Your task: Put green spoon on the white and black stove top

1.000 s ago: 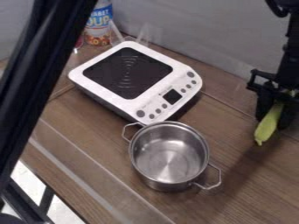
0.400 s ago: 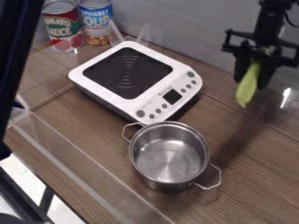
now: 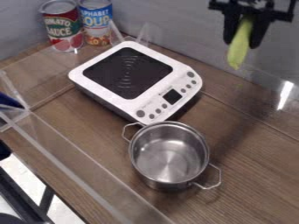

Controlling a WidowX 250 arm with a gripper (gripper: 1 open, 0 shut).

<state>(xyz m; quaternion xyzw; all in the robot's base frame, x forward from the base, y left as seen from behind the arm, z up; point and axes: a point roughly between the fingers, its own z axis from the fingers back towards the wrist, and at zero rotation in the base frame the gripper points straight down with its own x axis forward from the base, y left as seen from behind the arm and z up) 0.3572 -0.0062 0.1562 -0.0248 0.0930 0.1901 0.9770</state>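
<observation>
At the top right my gripper (image 3: 244, 24) hangs well above the table, pointing down and shut on the upper end of the green spoon (image 3: 239, 46). The pale yellow-green spoon dangles below the fingers, clear of every surface. To its lower left, the white and black stove top (image 3: 135, 79) lies flat on the wooden table, its black square bare and its button panel facing the front right. The spoon hangs to the right of the stove top's far corner, not over it.
A steel pot (image 3: 170, 155) with two handles stands in front of the stove top. Two food cans (image 3: 77, 24) stand at the back left by the wall. A clear panel edge (image 3: 47, 131) runs across the left foreground.
The gripper has risen and moved left with the spoon, from low at the right edge to high at the top right. A dark bar in the left foreground has left the view.
</observation>
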